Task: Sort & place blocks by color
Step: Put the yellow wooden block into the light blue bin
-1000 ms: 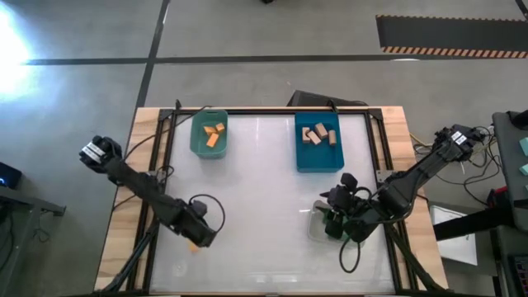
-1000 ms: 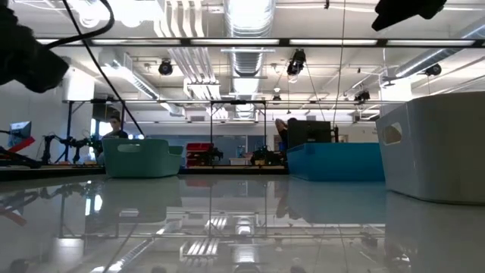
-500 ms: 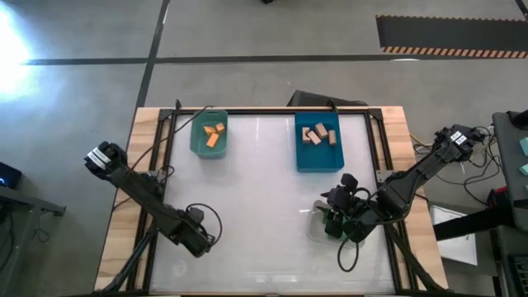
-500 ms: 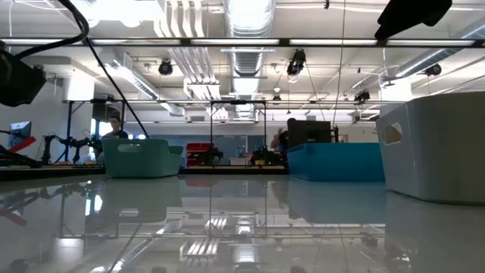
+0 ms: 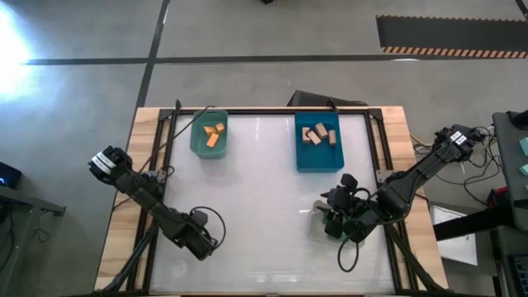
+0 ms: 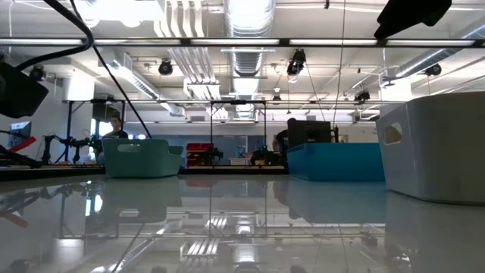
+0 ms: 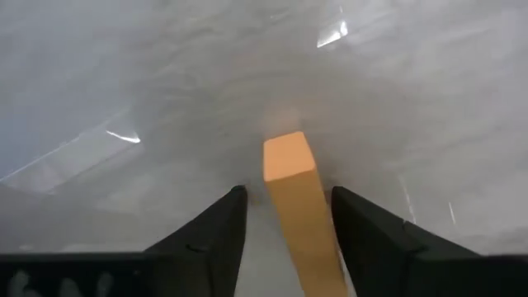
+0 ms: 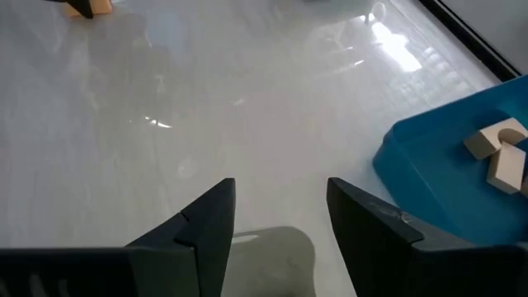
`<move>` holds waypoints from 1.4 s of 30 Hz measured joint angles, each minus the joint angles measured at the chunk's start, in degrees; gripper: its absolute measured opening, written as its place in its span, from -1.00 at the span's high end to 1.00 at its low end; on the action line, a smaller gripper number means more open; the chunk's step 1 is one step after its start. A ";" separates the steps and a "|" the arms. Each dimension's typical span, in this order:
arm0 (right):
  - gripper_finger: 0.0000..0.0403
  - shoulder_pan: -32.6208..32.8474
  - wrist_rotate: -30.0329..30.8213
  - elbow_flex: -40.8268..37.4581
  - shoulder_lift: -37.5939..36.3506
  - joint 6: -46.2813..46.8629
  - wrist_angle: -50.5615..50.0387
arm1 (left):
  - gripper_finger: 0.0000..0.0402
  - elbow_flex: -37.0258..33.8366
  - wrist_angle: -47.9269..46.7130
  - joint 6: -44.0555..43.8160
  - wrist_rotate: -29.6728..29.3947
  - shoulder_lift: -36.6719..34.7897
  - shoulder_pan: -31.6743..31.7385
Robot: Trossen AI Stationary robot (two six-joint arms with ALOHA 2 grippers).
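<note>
White table (image 5: 256, 190). High view: left gripper (image 5: 200, 242) shifted slightly, now hiding the orange block seen beneath it before; right gripper (image 5: 334, 216) unmoved, over clear bin (image 5: 316, 228). Left wrist: orange block (image 7: 297, 210) between fingers (image 7: 206, 235), contact unclear. Right wrist: fingers (image 8: 206, 227) apart, empty.

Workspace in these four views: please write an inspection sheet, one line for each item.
Surface: white table top, glossy.
Job's things: orange blocks in teal bin; tan blocks in blue bin; one orange block between left tool's fingers.
Clutter: clear bin under right tool.
Grippers: left tool low over the table, around the block; right tool open, empty.
Cables: black cable looped at left wrist.
Surroundings: concrete floor, workshop; a person far behind.
</note>
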 joint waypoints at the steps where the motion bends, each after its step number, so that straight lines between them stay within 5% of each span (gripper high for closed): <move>1: 0.09 0.00 0.01 0.00 0.00 -0.01 0.02 | 0.24 0.00 0.14 0.17 -0.02 0.06 0.00; 8: 0.09 0.00 0.00 0.00 0.00 -0.03 0.10 | 0.79 -0.26 0.40 0.33 -0.51 -1.68 0.00; 16: 0.09 0.00 -0.02 0.00 0.00 -0.49 0.14 | 0.78 2.73 -10.24 2.18 -1.98 -7.35 1.98; 23: 0.09 0.00 -0.05 0.00 0.00 -0.91 0.16 | 0.78 7.57 -23.77 17.12 -3.55 -11.79 11.22; 32: 0.09 0.01 -0.08 0.00 0.00 -1.28 0.16 | 0.78 12.61 -29.83 57.15 -7.34 -12.68 30.84; 39: 0.09 0.01 -0.04 0.00 0.00 -1.16 0.40 | 0.76 16.86 -29.33 113.73 -8.72 -12.68 45.57; 42: 0.09 0.00 -0.02 0.00 0.00 -0.27 0.42 | 0.72 17.44 -24.28 129.96 -15.70 -12.68 51.57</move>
